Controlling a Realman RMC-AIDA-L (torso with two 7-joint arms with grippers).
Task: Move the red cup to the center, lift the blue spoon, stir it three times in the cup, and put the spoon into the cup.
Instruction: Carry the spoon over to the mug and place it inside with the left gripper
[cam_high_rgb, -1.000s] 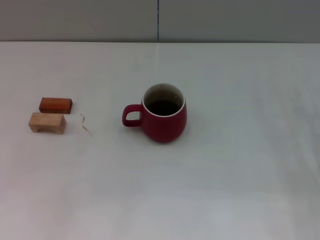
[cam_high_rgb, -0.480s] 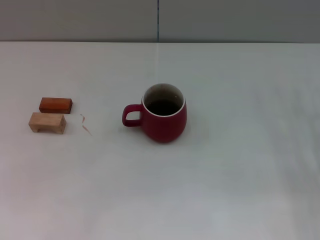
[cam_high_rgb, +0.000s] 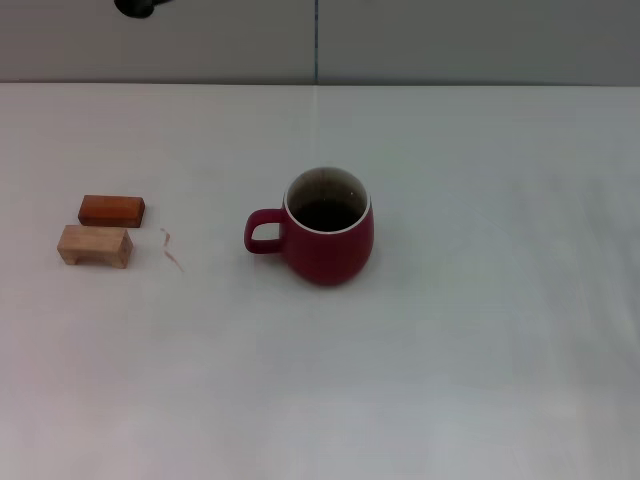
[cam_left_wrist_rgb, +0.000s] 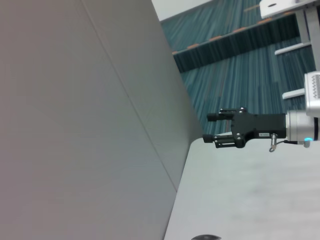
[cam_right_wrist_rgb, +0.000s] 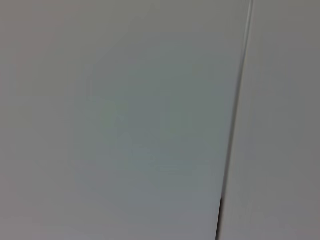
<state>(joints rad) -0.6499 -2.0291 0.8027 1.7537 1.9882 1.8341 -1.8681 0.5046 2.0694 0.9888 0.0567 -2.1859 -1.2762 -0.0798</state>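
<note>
Cup (cam_high_rgb: 328, 228): upright at mid-worktop (cam_high_rgb: 450, 380), mouth up, handle pointing to the robot's left, so long axis across handle and body runs left to right. Dark inside, pale rim. Touched by nothing.

Well off to the left, near that edge: pale block (cam_high_rgb: 95, 245), and just behind it, barely apart, red-brown block (cam_high_rgb: 112, 210), both lying lengthwise left to right. Between blocks and cup, nearer the blocks, a thin squiggle (cam_high_rgb: 172, 250) on the worktop; too small to tell what.

Farther back, past the worktop's far edge, grey wall (cam_high_rgb: 450, 40) with one vertical seam. At the very top of the head view, on the left: left gripper (cam_high_rgb: 135, 7), only a dark tip showing.

Seen only from the left wrist: right gripper (cam_left_wrist_rgb: 210, 127), black, held in the air by the worktop's far edge beside the wall, jaws spread with a clear gap and pinching nothing; teal carpet (cam_left_wrist_rgb: 240, 75) beyond. Right wrist view: wall and seam alone.

Against half a second ago: dark tip newly come into the head view; cup, blocks and squiggle unmoved.
</note>
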